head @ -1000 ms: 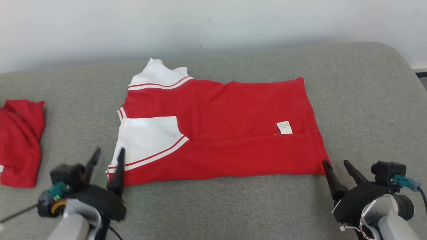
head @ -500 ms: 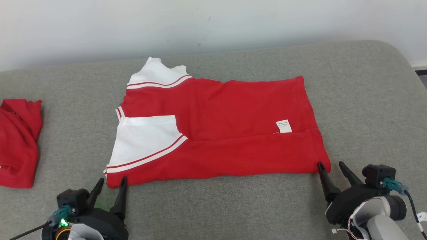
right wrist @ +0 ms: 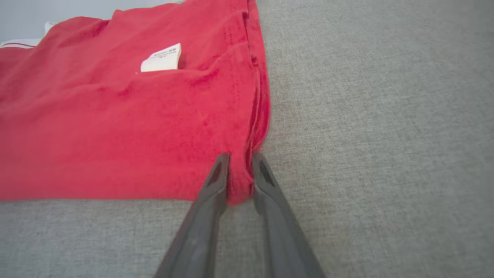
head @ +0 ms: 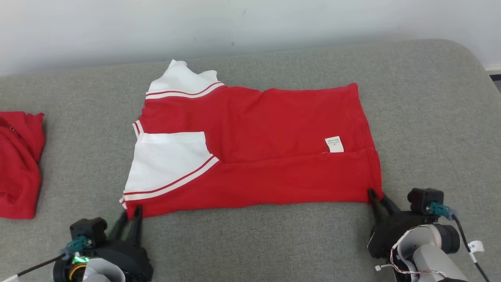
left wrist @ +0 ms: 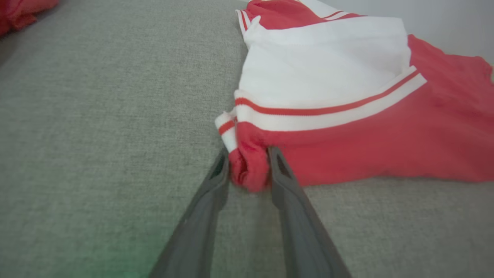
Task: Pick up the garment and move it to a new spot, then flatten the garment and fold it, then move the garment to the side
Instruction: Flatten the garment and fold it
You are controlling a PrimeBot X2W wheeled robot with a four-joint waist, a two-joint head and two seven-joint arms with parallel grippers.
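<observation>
Left gripper point(left wrist: 247, 154), right gripper point(right wrist: 240, 156) each seemingly pinch garment point(head: 274, 129).

My left gripper point(left wrist: 249, 154), spread wide beside the sleeve a second ago, has drawn back to the near left corner of the red fabric shirt with white striped sleeves point(head: 254, 156) and closed, bunching the cloth. My right gripper point(right wrist: 241, 158) has likewise narrowed onto the near right corner, seemingly pinching it, though the tips look blurred.

A grey fabric bed point(head: 430, 117) carries a red-and-white shirt point(head: 266, 156) spread flat in the middle and a crumpled red cloth point(head: 17, 164) far left.
</observation>
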